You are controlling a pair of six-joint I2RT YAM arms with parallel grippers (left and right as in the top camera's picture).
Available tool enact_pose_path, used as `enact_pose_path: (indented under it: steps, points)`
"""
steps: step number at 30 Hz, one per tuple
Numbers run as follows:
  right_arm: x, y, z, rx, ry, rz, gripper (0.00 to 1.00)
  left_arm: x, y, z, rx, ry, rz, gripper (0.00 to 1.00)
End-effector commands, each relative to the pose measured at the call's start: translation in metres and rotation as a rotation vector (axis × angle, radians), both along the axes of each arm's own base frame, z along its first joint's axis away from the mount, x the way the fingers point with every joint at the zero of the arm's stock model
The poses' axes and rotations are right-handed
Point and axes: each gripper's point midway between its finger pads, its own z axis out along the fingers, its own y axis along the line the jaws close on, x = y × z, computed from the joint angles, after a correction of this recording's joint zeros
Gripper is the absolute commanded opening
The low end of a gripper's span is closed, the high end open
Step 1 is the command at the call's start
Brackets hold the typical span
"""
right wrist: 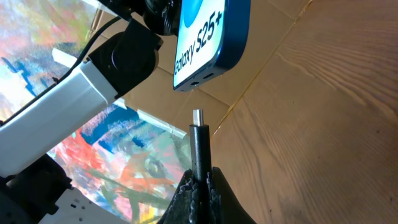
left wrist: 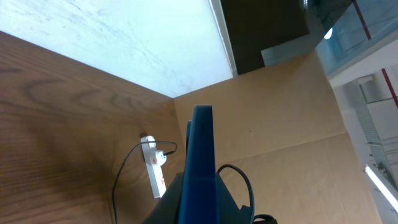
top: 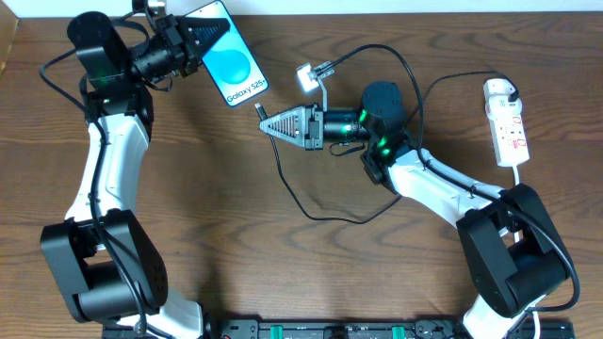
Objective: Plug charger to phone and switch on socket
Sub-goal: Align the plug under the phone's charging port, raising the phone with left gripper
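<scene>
My left gripper (top: pixel 200 40) is shut on the phone (top: pixel 233 64) and holds it off the table at the back left, its blue screen with "Galaxy S25" facing up. In the left wrist view the phone (left wrist: pixel 202 149) stands edge-on between the fingers. My right gripper (top: pixel 267 123) is shut on the charger (right wrist: pixel 198 140) just behind its connector. The silver tip points at the phone's bottom edge (right wrist: pixel 205 74), a small gap apart. The charger's black cable (top: pixel 287 184) loops over the table. The white socket (top: pixel 509 127) lies at the far right.
A small white and silver object (top: pixel 314 75) is mounted on the right gripper. The socket (left wrist: pixel 155 171) with its white plug also shows in the left wrist view. Cardboard panels (left wrist: pixel 280 112) stand round the wooden table (top: pixel 330 273).
</scene>
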Motion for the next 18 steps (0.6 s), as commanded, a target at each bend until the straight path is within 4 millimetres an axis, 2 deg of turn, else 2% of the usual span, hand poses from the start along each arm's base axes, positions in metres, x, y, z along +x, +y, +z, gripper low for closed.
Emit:
enact_pose_path:
  steps: [1, 9, 18]
  points:
    - [0.004, 0.001, 0.003, 0.006, 0.002, -0.012, 0.01, 0.0, -0.001, 0.005, 0.012, -0.034, -0.005, 0.07]
    - [0.002, 0.003, 0.003, 0.006, -0.015, -0.004, 0.01, -0.002, -0.011, 0.005, 0.016, -0.041, -0.025, 0.08]
    - [0.001, 0.003, 0.003, 0.007, -0.026, -0.003, 0.01, -0.005, -0.012, 0.004, 0.03, -0.063, -0.044, 0.07]
